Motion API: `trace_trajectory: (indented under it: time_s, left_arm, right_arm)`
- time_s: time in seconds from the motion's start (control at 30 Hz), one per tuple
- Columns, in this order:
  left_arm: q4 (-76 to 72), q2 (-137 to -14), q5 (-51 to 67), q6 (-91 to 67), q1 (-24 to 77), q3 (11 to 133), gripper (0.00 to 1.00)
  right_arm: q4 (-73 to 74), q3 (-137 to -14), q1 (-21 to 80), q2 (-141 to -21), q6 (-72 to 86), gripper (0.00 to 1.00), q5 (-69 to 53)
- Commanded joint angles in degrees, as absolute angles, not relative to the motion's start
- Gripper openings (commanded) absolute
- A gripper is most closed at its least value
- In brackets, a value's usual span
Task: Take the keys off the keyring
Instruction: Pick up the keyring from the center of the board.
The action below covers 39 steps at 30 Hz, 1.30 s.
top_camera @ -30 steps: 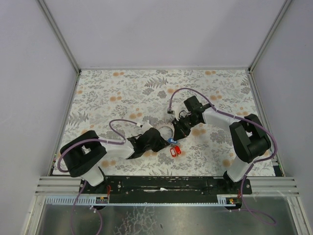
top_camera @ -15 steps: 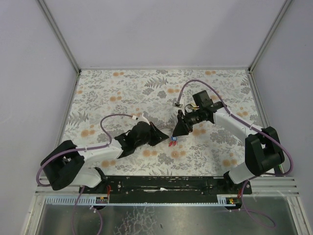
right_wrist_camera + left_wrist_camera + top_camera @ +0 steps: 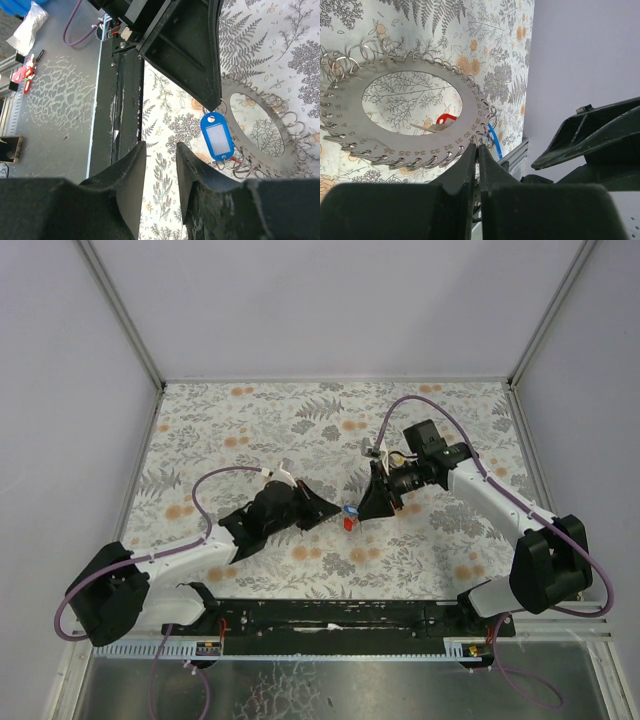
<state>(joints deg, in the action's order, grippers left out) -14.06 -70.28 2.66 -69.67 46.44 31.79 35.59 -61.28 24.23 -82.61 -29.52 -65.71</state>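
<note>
inspector: left claw, condition?

assistant: the left gripper [image 3: 478, 149] is closed tight, both fingers pinching the outer rim of the keyring [image 3: 470, 107]. no gap shows between the pads.

inspector: describe the keyring.

assistant: a flat grey metal disc with a wide oval hole. stamped numerals run along the rim and small wire loops [image 3: 362, 52] are threaded all round the edge. it is gripped at the rim only, with the floral table cover [image 3: 250, 420] showing through the hole. from overhead it sits near the middle of the table, between the two claws.

inspector: right claw?

assistant: the right gripper [image 3: 160, 147] stands partly parted, a narrow gap, nothing between its fingers. in its wrist view it is near the keyring [image 3: 282, 152] but not touching it.

inspector: keys?

assistant: a blue key tag [image 3: 216, 136] with a pale label window hangs from a small loop at the rim, just beside the tip of the left gripper [image 3: 214, 102]. a red key tag [image 3: 445, 119] shows through the central hole in the left wrist view; i cannot tell whether it is attached. overhead, blue [image 3: 350, 511] and red [image 3: 348, 524] sit close together between the claws.
</note>
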Motion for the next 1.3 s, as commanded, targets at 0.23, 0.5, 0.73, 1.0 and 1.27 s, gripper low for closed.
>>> trace_trajectory:
  time_s: [0.23, 0.5, 0.73, 1.0, 1.27]
  left_arm:
    - [-19.63, -67.52, 5.47, -77.48, 44.10, 33.30, 0.00]
    - [-21.62, -65.38, 6.71, -86.62, 42.00, 31.41, 0.00]
    - [-18.10, -65.92, 8.05, -80.50, 41.20, 34.90, 0.00]
    - [-17.21, -64.80, 14.30, -40.44, 41.14, 37.88, 0.00]
    - [-16.93, -58.19, 18.99, -16.22, 41.23, 36.10, 0.00]
  right_arm:
    - [41.34, -66.70, 23.23, -82.37, -32.42, 0.40, -69.89]
    - [40.66, -66.96, 22.73, -83.24, -30.57, 0.42, -72.64]
    - [40.28, -67.15, 20.59, -82.73, -29.53, 0.42, -74.48]
    - [43.97, -67.64, 19.86, -82.75, -34.27, 0.42, -73.59]
    - [45.08, -67.49, 19.86, -83.07, -35.81, 0.43, -73.89]
